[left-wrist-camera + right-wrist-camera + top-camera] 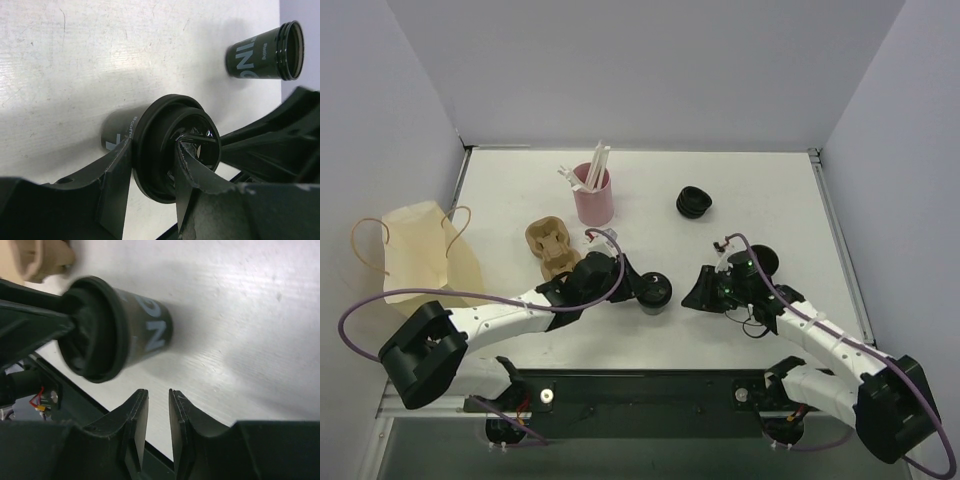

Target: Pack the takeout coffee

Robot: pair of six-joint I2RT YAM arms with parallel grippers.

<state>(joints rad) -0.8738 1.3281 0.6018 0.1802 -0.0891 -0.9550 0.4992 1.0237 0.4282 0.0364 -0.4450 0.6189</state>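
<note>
1. Location: the lidded cup (145, 332) stands upright on the desk (770, 190), near its front edge, between the two arms. The paper bag (420, 250) sits well apart at far left. The cardboard carrier (552, 247) lies just beside the left arm
2. Left hand (152, 165): clamped on the cup's top, one finger outside the rim of the lid (160, 112), the other down in the lid's recess. The grasp is on lid and rim, not on the body
3. Right hand (156, 395): empty, fingers close together w/ a narrow gap, just beside the cup, no contact
4. Handling (est.): thin-walled takeout cup, prob. light. Contents can't be seen, so treat as filled and keep it upright. The wall likely dents under a hard squeeze, and the glossy black surface may slip
5. Grasp pt (est.): the rim w/ lid fitted is the stiffest zone, so the present pinch suits a straight vertical lift. Risk: a pull or tilt could pop the lid off. Alt. hold is across the body just below the lid, moderate force
6. Nearby: a second cup (260, 52), no lid, stands to the right by the right arm. A stack of lids (693, 202) sits further back
</note>
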